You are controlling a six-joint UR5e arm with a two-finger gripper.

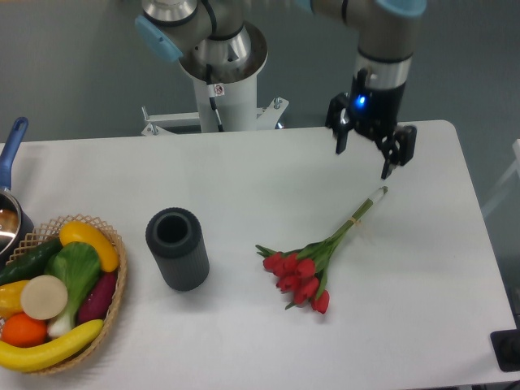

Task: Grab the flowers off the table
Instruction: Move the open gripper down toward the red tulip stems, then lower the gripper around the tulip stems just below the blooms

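Observation:
The flowers (313, 265) lie flat on the white table (268, 171), right of centre: red tulip buds at the lower left, thin green stems running up-right to a pale tip near the gripper. My gripper (365, 161) hangs open above the table's far right part, fingers pointing down, just above and left of the stem tip. Nothing is between its fingers, and it is apart from the flowers.
A dark grey cylinder (177, 248) stands upright left of the flowers. A wicker basket (114, 292) of fruit and vegetables sits at the left edge, with a pot and its blue handle (12, 146) behind it. The robot base (219, 73) stands behind the table.

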